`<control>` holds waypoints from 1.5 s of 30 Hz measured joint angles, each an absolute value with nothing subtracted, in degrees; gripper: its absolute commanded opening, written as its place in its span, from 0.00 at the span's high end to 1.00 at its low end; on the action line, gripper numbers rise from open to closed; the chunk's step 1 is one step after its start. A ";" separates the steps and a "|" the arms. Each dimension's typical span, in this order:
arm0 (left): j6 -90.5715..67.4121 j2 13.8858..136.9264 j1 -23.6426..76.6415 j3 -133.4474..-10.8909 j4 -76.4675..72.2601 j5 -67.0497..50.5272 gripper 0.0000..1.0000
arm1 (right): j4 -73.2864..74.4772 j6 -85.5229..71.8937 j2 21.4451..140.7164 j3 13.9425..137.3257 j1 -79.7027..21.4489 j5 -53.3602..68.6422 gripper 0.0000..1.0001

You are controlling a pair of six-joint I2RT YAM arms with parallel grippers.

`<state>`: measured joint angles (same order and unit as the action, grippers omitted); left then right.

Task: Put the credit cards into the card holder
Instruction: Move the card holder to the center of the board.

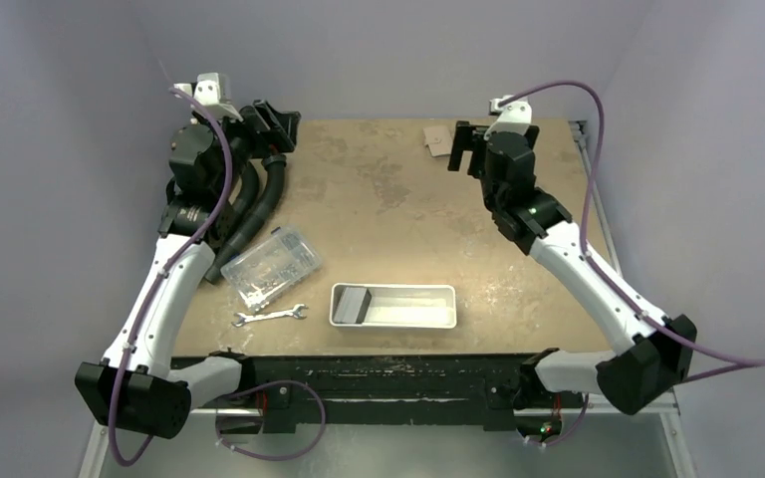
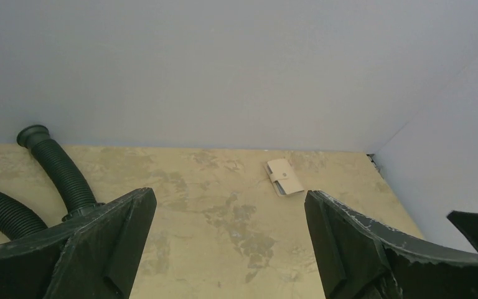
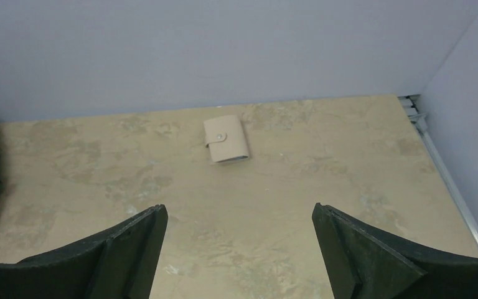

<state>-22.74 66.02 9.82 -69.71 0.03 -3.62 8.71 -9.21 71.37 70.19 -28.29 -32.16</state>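
The card holder lies folded shut, beige with a snap, at the table's far edge; it also shows in the left wrist view and the right wrist view. Dark grey credit cards rest in the left end of the long white tray near the front. My right gripper hangs open just right of the card holder, nothing between its fingers. At the far left corner my left gripper stands open and empty, well away from the holder.
A clear plastic box sits left of the tray, a silver wrench in front of it. Black ribbed hoses run along the left side under the left arm. A wall closes the table's far edge.
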 measured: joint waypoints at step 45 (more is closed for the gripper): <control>-30.89 89.49 17.50 -67.81 -2.44 -19.66 0.06 | 8.36 -29.41 150.82 131.76 -7.53 7.99 0.15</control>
<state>-30.89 89.49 17.50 -67.81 -2.44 -19.66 8.36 -29.41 150.82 131.76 -7.53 7.99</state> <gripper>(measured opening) 0.945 0.863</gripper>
